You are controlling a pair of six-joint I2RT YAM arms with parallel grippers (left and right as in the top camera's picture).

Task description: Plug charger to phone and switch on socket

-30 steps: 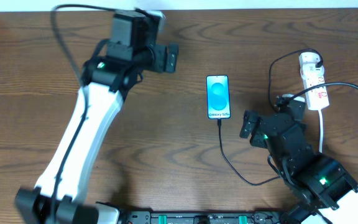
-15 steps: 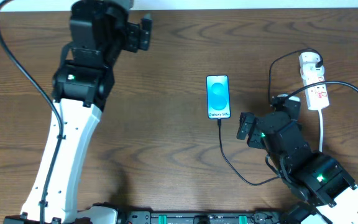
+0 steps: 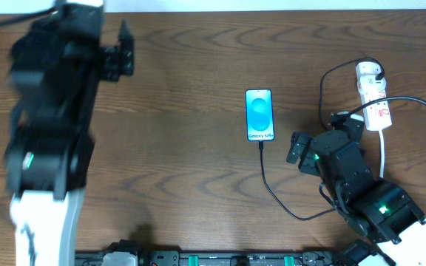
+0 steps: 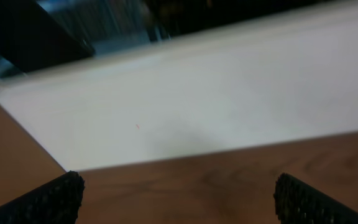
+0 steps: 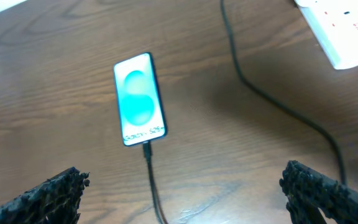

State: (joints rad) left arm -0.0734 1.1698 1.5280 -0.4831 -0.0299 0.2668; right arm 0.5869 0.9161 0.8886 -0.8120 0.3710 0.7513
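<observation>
The phone (image 3: 260, 114) lies flat mid-table with its teal screen up; it also shows in the right wrist view (image 5: 139, 98). The black charger cable (image 3: 279, 201) has its tip at the phone's near end (image 5: 146, 149) and runs to the white plug head (image 3: 369, 72) on the socket (image 3: 374, 100). The socket's end shows in the right wrist view (image 5: 345, 28). My right gripper (image 3: 321, 134) is open and empty, just right of the phone (image 5: 188, 193). My left gripper (image 3: 117, 58) is open and empty at the far left edge (image 4: 179, 199).
The socket's white cord (image 3: 384, 159) runs down the right side beside the right arm. A white wall (image 4: 197, 106) borders the table's far edge in the left wrist view. Bare wood lies between the arms.
My left arm has swung left, from the table's upper middle to the far left edge. My right arm has hardly moved. Phone, cable and socket stay put.
</observation>
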